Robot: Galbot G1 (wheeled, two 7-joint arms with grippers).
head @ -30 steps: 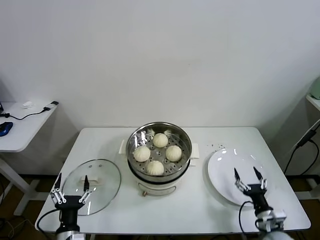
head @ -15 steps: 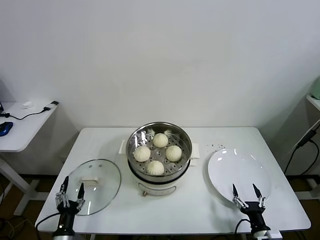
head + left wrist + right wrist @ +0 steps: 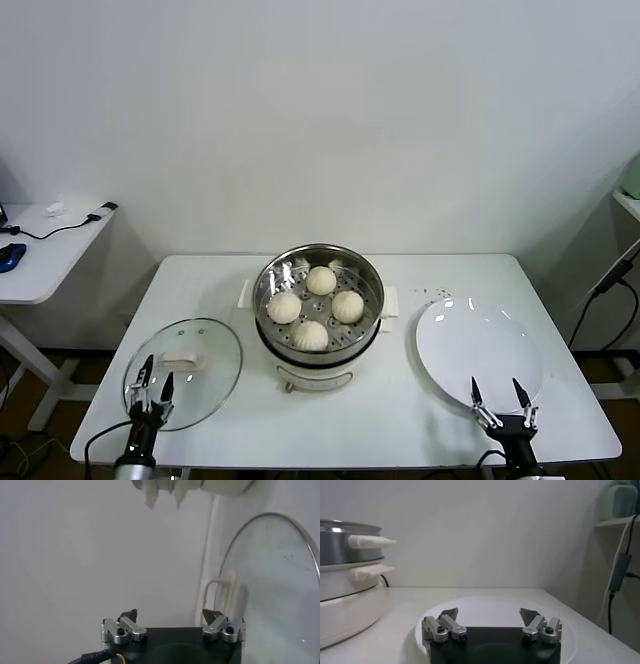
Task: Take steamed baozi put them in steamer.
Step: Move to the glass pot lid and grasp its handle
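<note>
Four cream-white round dough buns (image 3: 317, 307) sit on the dotted, perforated floor of the shiny silver stainless-steel steamer pot (image 3: 318, 301), whose electric base (image 3: 312, 375) is cream. To its left lies a clear round glass lid (image 3: 188, 367) with a cream handle, to its right a plain flat white plate (image 3: 478, 350). All rest on a white rectangular table (image 3: 400, 415), and both grippers show black bodies with silver metal fingers (image 3: 440, 628).

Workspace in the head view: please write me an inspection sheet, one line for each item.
Surface: white table, no spills seen.
Job's things: four steamed baozi lie in the steamer, uncovered.
Clutter: glass lid flat on the robot's left; white plate, bare, on its right.
Grippers: left gripper open over the lid's near edge; right gripper open at the plate's near edge; both hold nothing.
Cables: cable hanging at far right.
Surroundings: side table on the left, white wall.
</note>
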